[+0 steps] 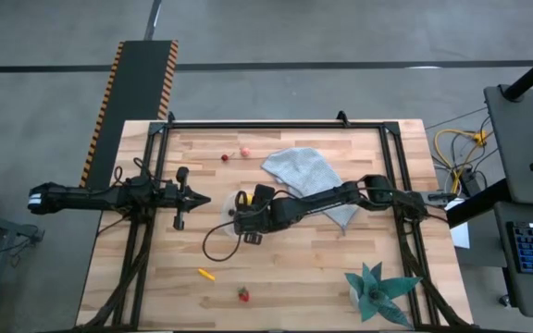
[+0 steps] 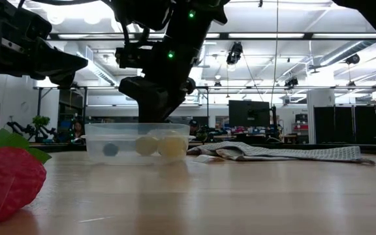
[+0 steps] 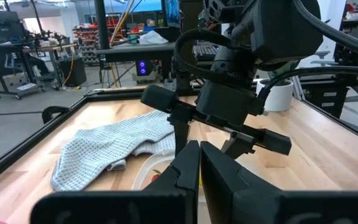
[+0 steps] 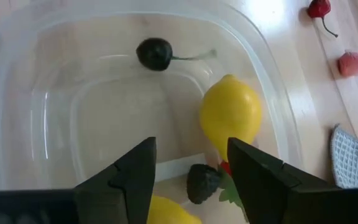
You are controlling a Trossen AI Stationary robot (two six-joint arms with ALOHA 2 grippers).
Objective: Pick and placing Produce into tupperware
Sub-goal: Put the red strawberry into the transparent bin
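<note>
Two dark, jointed arms, all black housings and cable.

The right arm [image 1: 340, 196] trails a looping black cable and shows small green lights; the left arm [image 1: 109, 197] ends in a white band, with blocky matte-black fingers [image 4: 135, 174].

Right arm reaches in from the right edge of the table toward the middle, forearm low and stretched leftward, wrist bent so the right gripper [image 1: 241, 215] points down. Its two dark fingers [image 4: 135, 174] stand apart with a clear gap between them, nothing held; tips hang over the clear plastic tub, seen from the low view as a dark block pointing down [image 2: 150, 98]. Left arm lies straight in from the left edge, level, roughly mid-depth of the table. Left gripper [image 1: 202, 199] points right toward the right gripper, fingers [image 3: 185, 171] pressed together, empty, just left of the other gripper.
</note>
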